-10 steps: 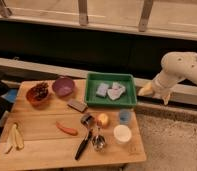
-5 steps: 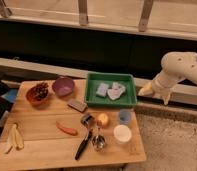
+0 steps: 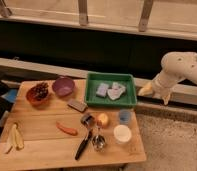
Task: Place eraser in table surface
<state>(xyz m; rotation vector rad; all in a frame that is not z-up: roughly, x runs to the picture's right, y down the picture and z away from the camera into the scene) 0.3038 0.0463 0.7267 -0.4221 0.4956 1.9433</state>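
Hanging beyond the bench [image 3: 37, 136] at the frame's right, the tool [image 3: 156, 93] is open. The eraser [image 3: 77, 105] lies flat mid-bench, so avoiding it seems wisest.

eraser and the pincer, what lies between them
Camera view: the green tray lies between the eraser and the pincer, which hangs beyond the table.
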